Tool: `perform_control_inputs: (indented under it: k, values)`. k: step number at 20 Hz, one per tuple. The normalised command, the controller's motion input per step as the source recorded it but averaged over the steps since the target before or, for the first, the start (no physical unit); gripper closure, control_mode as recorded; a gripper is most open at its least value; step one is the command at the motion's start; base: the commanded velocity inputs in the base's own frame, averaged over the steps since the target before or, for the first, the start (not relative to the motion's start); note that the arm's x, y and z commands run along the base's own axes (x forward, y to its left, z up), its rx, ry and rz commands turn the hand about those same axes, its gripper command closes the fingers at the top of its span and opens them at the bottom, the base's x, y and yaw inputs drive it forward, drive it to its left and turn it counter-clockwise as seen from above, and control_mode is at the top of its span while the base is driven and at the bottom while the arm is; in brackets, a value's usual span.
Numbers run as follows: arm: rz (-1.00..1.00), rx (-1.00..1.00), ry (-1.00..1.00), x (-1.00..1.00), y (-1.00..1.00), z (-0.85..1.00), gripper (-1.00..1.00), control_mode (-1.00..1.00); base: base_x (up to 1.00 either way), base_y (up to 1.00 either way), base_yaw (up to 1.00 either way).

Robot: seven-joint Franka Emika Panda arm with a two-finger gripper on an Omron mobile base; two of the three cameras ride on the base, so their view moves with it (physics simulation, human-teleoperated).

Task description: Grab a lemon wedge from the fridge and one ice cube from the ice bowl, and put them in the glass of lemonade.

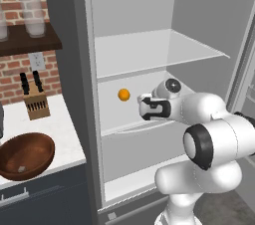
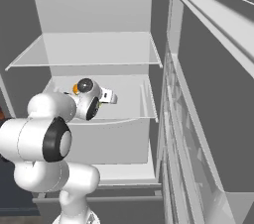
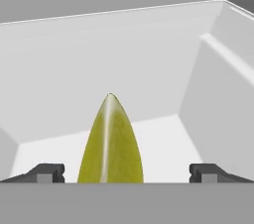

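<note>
Light-grey fridge (image 1: 199,35) walls and clear shelves surround the gripper (image 3: 124,173), whose jaws stand wide apart with the lemon wedge (image 3: 111,143) standing upright between the fingertips (image 3: 47,172), touching neither. An orange fruit (image 1: 123,94) sits on the same shelf, off to the hand's left.

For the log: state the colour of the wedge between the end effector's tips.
Yellow-green pointed lemon wedge; hand view shows it best.
</note>
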Motion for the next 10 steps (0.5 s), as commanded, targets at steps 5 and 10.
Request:
perform_control_inputs:
  k: [5,10]
  values:
    - [-0.02,0.00,0.00,0.01,0.00,-0.19,-1.00,-1.00,0.00,0.00,0.00]
    - [-0.01,0.00,0.00,-0.03,0.00,-0.13,-1.00,-1.00,0.00,0.00,0.00]
